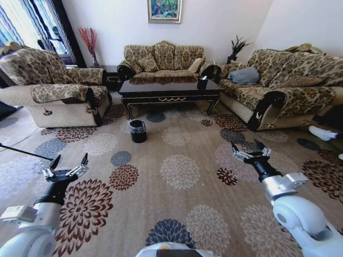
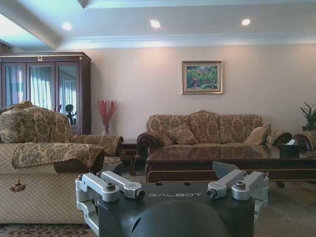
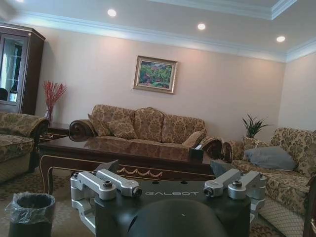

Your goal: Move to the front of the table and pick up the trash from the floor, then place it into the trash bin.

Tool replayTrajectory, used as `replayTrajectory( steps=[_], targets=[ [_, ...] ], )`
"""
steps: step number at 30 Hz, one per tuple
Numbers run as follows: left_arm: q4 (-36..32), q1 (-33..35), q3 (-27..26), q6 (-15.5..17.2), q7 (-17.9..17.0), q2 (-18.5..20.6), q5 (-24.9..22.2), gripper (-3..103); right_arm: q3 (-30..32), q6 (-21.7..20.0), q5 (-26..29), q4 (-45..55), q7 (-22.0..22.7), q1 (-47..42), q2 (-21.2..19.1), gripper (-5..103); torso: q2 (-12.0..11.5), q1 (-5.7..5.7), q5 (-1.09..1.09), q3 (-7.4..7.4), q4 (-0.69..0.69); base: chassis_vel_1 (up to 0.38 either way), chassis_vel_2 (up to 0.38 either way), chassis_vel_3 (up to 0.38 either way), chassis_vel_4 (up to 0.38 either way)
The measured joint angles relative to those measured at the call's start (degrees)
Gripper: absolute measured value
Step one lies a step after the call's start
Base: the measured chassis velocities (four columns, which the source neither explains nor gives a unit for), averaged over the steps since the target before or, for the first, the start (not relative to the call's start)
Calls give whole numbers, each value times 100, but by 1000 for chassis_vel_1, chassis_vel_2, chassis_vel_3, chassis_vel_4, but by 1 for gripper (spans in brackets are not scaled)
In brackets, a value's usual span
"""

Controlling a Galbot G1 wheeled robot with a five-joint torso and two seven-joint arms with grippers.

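Trash bin [image 1: 138, 130] on carpet | left fingers [image 1: 84, 159] spread, empty | right fingers [image 1: 260, 145] spread, empty

Bright recessed lights, wide-angle edge distortion

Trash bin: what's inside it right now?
The trash bin shows a crinkly clear plastic liner folded over its rim. Its interior looks dark; the bottom is hidden by the rim, so any contents cannot be seen.
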Motion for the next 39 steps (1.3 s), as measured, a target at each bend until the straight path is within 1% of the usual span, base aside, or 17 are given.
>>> replayTrajectory(
  steps=[1,9,11,12,16,24,25,28,30,33,35,39],
  targets=[
    [0,0,0,0,0,0,0,100,0,0,0,0,0,0,0,100,0,0,0,0,0,0,0,0,0],
    [-63,-24,-28,15,-2,-24,-27,100,76,19,44,140,63,-34,-30,100,213,87,0,126,0,0,0,0,0],
    [-63,-29,-28,15,-2,-26,-27,100,84,19,44,153,79,-36,-35,100,231,94,0,137,0,0,0,0,0],
    [-63,-40,-28,16,-2,-34,-29,100,119,33,43,179,94,-45,-57,100,278,111,0,167,0,0,0,0,0],
    [-62,-62,-40,17,-2,-38,-44,100,189,92,43,191,15,-62,-101,100,368,146,0,222,0,0,0,0,0],
    [-79,-77,-278,75,-3,101,-255,100,266,165,67,216,-103,-93,-159,100,572,233,0,340,0,0,0,0,0],
    [-79,-77,-278,75,-3,101,-255,100,266,165,67,216,-103,-93,-159,100,572,233,0,340,0,0,0,0,0],
    [-76,-88,-235,76,-3,67,-258,100,278,165,69,216,-108,-108,-160,100,677,276,0,402,0,0,0,0,0],
    [-73,-89,-223,76,-3,61,-254,100,285,165,71,216,-108,-111,-162,100,694,284,0,411,0,0,0,0,0],
    [-72,-91,-198,76,-4,49,-238,100,321,165,90,215,-110,-137,-172,100,795,331,0,465,0,0,0,0,0],
    [-75,-91,-198,76,-3,49,-236,100,322,165,91,216,-110,-138,-171,100,809,337,0,473,0,0,0,0,0],
    [-90,-82,-186,78,-3,26,-206,100,299,155,87,212,-112,-136,-109,100,937,387,0,548,0,0,0,0,0]
  ],
)
